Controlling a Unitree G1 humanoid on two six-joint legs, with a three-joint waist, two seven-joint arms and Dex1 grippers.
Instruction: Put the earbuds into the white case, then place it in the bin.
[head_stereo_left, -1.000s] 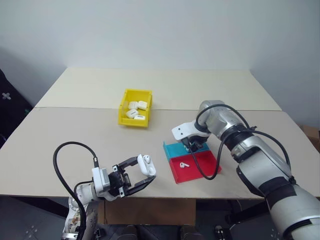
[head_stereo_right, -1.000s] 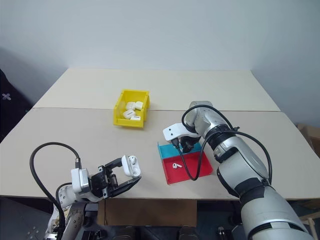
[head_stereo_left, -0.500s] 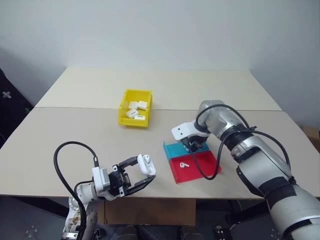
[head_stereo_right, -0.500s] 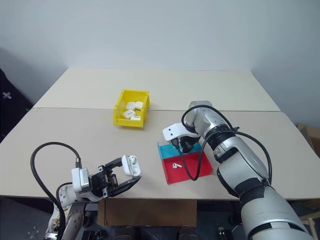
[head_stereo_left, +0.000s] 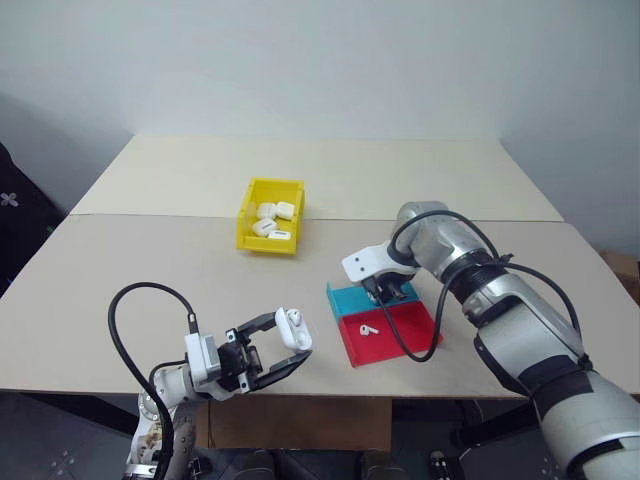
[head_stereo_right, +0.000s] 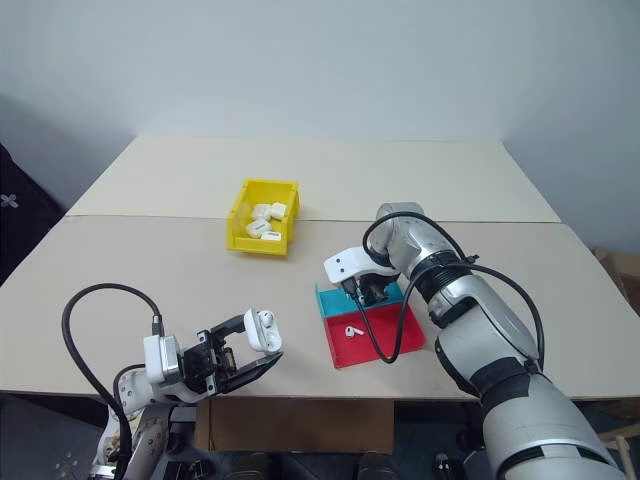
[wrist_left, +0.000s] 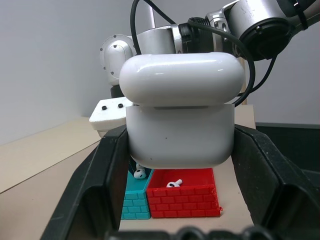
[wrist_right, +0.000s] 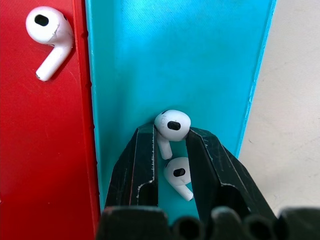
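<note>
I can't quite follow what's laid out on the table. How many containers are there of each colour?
yellow bin: 1
blue tray: 1
red tray: 1
Total: 3 containers

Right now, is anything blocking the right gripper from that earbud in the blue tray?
Nothing visible. The right gripper already has its fingers either side of an earbud in the blue tray.

A bare lab test setup — 2 plain beige tables (head_stereo_left: 400, 180) against a blank grey wall (head_stereo_left: 320, 60).
</note>
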